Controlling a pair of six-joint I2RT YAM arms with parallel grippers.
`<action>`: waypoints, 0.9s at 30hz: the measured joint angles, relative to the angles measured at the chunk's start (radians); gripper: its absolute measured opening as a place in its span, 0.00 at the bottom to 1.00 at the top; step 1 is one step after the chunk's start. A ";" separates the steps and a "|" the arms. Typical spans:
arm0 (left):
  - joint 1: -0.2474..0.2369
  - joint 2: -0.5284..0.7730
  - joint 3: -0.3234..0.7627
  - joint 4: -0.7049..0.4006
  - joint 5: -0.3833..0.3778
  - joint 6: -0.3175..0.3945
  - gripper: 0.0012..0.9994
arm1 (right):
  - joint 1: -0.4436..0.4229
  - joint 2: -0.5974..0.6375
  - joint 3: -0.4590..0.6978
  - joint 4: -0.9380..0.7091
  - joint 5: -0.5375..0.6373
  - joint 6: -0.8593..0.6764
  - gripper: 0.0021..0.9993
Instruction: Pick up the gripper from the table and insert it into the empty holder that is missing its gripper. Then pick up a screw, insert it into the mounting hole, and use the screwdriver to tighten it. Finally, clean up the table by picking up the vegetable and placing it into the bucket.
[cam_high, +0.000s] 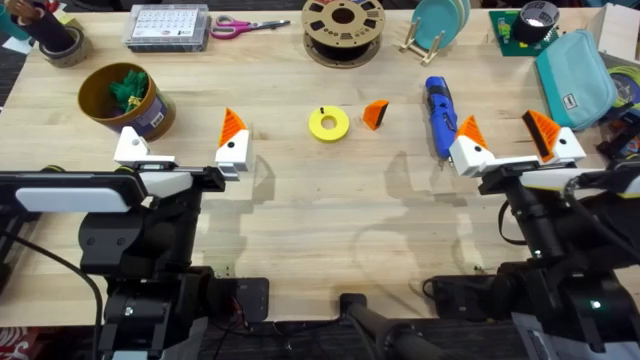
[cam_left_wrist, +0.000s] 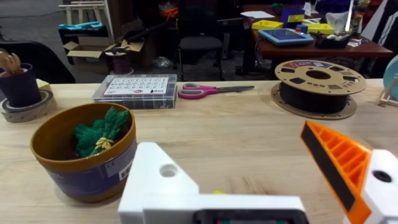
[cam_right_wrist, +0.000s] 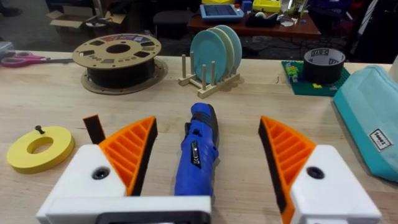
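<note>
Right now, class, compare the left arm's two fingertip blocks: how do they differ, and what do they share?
The outer white block, the empty holder, carries no orange pad; the inner white block bears an orange ribbed wedge. In the left wrist view the bare holder's face shows an open mounting hole, while the inner block's inner side is covered by its wedge. Both are white plastic blocks on the left gripper, standing wide apart.

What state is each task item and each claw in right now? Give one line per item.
Loose gripper: lying free on the table.
Holder: missing its wedge.
Screw: on the yellow ring.
Screwdriver: lying flat, unheld.
Bucket: upright, holding something green.
Left claw: open.
Right claw: open.
</note>
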 joint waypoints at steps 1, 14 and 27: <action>0.000 0.000 0.000 0.000 0.000 0.000 0.99 | 0.000 0.000 0.000 0.000 0.000 0.000 1.00; 0.000 0.000 0.033 -0.019 0.000 0.001 0.99 | 0.000 0.000 0.014 0.061 0.000 0.001 1.00; 0.000 0.159 0.434 -0.290 0.000 0.004 0.99 | 0.000 0.128 0.398 -0.180 0.000 0.001 1.00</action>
